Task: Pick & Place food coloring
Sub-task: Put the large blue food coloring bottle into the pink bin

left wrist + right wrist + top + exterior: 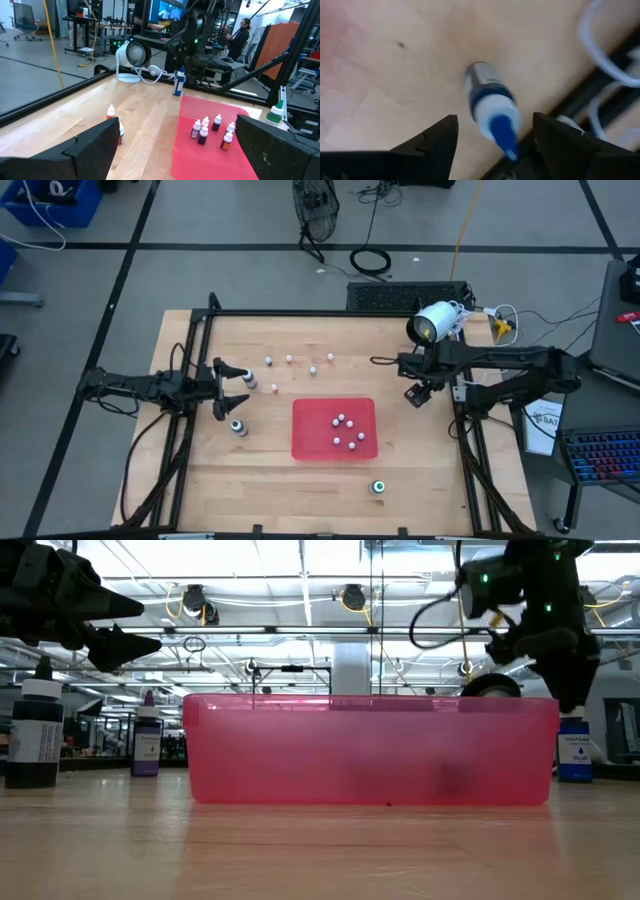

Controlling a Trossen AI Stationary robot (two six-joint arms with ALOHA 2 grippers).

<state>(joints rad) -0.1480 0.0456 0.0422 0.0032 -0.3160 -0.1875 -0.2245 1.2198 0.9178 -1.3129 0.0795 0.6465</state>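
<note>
Blue-tipped bottle [490, 107] stands upright directly under right gripper [492, 137], centred between its parted jaws (left gripper [232, 389], also open, waits farther off).

My right gripper [490, 132] hangs open over a blue-tipped bottle [492, 107], nothing between. The black table frame [570, 102] is close beside it.

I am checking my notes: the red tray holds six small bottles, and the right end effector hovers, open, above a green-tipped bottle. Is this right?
Not entirely. The bottle under the open right end effector has a blue tip, not green, as the right wrist view shows. The rest stands: the high view shows six small bottles in the red tray.
</note>
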